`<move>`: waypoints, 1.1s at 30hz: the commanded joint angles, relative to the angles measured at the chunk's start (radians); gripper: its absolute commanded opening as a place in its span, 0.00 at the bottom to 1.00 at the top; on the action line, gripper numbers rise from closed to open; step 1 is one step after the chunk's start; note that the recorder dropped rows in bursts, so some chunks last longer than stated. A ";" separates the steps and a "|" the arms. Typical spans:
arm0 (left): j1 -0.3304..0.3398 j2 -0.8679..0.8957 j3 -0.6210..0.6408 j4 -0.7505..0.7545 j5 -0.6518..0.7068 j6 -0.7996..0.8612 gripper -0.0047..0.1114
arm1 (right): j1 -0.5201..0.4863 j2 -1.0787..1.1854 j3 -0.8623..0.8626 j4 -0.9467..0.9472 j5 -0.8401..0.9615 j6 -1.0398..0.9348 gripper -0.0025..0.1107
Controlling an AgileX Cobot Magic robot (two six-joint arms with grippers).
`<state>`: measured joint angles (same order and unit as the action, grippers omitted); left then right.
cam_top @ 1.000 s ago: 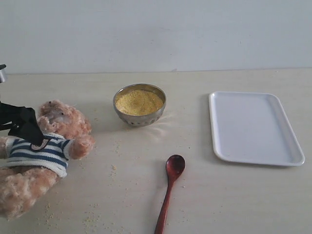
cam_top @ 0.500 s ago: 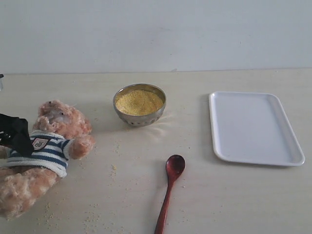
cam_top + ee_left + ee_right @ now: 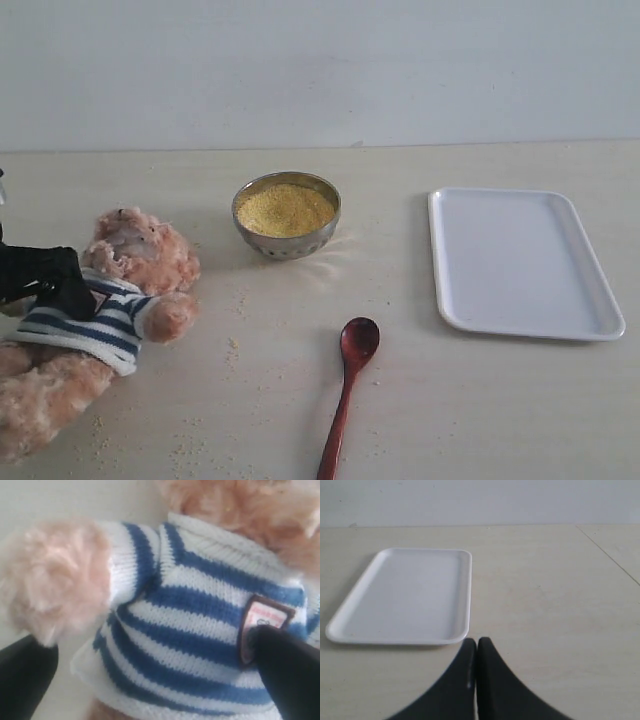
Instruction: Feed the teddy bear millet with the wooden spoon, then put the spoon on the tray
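Left pincer [image 3: 145,637] is wide open and straddles the bear's chest. One finger [image 3: 280,675] touches the shirt at the shield badge [image 3: 262,622], the other [image 3: 25,680] sits under the fluffy paw. No squeeze visible. Right pincer [image 3: 474,642] is shut on nothing, hovering over bare tabletop just beside the tray; it does not show in the exterior view.

- Pale beige tabletop [image 3: 480,410]: carries everything.
- Flat white rectangular plastic tray [image 3: 520,260]: on the right, nothing on it.
- Fluffy light-brown plush teddy bear in a navy-and-white striped shirt [image 3: 120,325]: lying back at the far left, face towards the bowl.
- Small round shiny metal bowl [image 3: 290,246]: centre back, heaped with fine yellow millet [image 3: 285,208].
- Slim dark reddish-brown wooden spoon [image 3: 345,395]: lying flat front centre, bowl end towards the millet, well apart from the tray, untouched.
- Loose grains [image 3: 232,345]: scattered between bear and spoon.

Step in hand, as I judge it: steady the bear before any scooping. To do it well:
- Close slowly across the torso, since plush gives.
- Stay centred on the shirt, not the paw, or the bear may twist.
- Keep the face up and reachable.

The right pincer then needs to open and pinch the thin, glossy spoon handle squarely. It looks likely to slip.
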<state>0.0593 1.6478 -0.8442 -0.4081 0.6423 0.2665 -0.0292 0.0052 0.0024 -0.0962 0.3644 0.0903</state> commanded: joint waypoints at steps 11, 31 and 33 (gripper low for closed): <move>0.000 0.013 0.071 -0.544 -0.178 0.288 0.98 | 0.003 -0.005 -0.002 -0.002 -0.002 -0.002 0.02; 0.000 0.144 0.071 -0.716 -0.166 0.514 0.66 | 0.003 -0.005 -0.002 -0.002 -0.002 -0.002 0.02; 0.000 0.144 0.071 -0.789 -0.168 0.539 0.52 | 0.003 -0.005 -0.002 -0.002 -0.002 -0.002 0.02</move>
<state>0.0593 1.7874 -0.7774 -1.1334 0.4722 0.7513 -0.0292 0.0052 0.0024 -0.0962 0.3644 0.0903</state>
